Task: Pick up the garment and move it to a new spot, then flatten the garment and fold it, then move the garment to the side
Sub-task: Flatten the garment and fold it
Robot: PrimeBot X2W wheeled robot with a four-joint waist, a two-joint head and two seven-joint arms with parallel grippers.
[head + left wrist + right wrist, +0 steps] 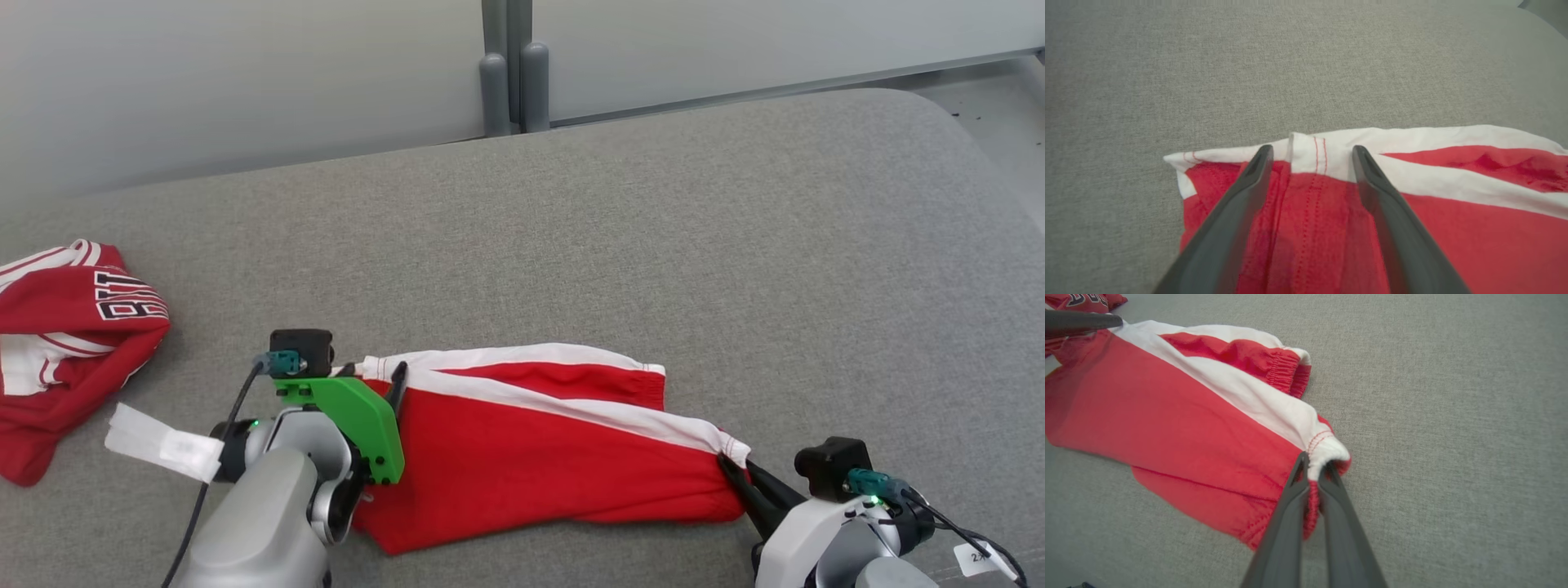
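Red garment (531, 465) pinched by right tool (1315, 461), left tool (1312, 150) spread

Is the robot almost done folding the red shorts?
Not yet. The red shorts lie spread fairly flat on the grey surface. The right gripper pinches one corner; the left gripper hangs open over the other end. Folding and moving aside look left to do.

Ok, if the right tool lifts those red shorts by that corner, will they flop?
Probably: the red shorts lie limp and creased. Likely light, as thin cloth bunches inside the shut right tool. Held by one corner, the rest would likely hang and drag.
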